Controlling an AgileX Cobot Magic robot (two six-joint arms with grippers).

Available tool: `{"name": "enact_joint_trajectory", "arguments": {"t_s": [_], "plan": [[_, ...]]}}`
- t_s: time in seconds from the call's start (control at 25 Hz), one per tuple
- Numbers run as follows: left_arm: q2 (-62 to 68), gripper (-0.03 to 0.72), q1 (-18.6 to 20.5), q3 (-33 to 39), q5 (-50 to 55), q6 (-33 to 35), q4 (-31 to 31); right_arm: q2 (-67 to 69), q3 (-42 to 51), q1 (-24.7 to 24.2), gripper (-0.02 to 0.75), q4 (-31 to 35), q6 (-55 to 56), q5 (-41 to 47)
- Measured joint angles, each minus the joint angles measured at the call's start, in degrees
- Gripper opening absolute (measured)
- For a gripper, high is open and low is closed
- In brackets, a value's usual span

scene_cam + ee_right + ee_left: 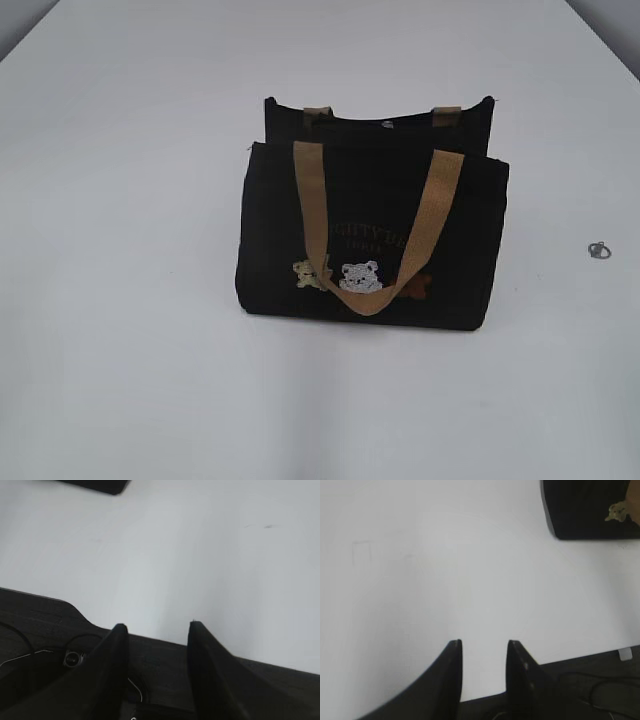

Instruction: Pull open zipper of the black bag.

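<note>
While the black bag (372,235) stands upright near the middle of the white table (120,300), no arm is seen in the exterior view. The left gripper (485,647) and right gripper (157,630) are each shown with jaws spread and nothing between them, held above the table's near edge, well apart from the bag. The zipper along the bag's top cannot be made out; its pull is not identified. A miss could be caused by this: the front tan handle (425,225) droops over the face and could be caught instead. If only the pull is drawn, the light bag could be dragged or tipped. Counted: one bag, two handles, three embroidered bears (360,277), one small metal ring (599,250) lying apart at the right.
</note>
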Motion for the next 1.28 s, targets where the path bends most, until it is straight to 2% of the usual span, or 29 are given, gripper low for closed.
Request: {"name": "enact_joint_trajectory", "arguments": {"t_s": [0.32,0.52,1.04,1.16,1.28], "plan": [[-19.81,0.218,0.00,3.60,-1.18,-0.13,0.06,-13.46,1.10,0.00,0.295,-0.34,-2.88,-1.95],[-19.99,0.218,0.00,3.60,-1.69,-0.13,0.04,-13.74,2.83,0.00,0.285,-0.34,-2.06,-6.38],[-20.51,0.218,0.00,3.65,-1.77,-0.13,-0.20,-13.74,2.89,0.00,0.284,0.08,-1.71,-6.85],[-20.51,0.218,1.98,3.65,-1.77,-0.13,-0.20,-13.74,2.89,-0.12,0.284,0.08,-1.71,-6.85],[-20.51,0.218,8.11,3.66,-1.78,-0.13,-0.20,-13.74,2.93,-2.25,0.284,0.21,-1.66,-6.85]]}}
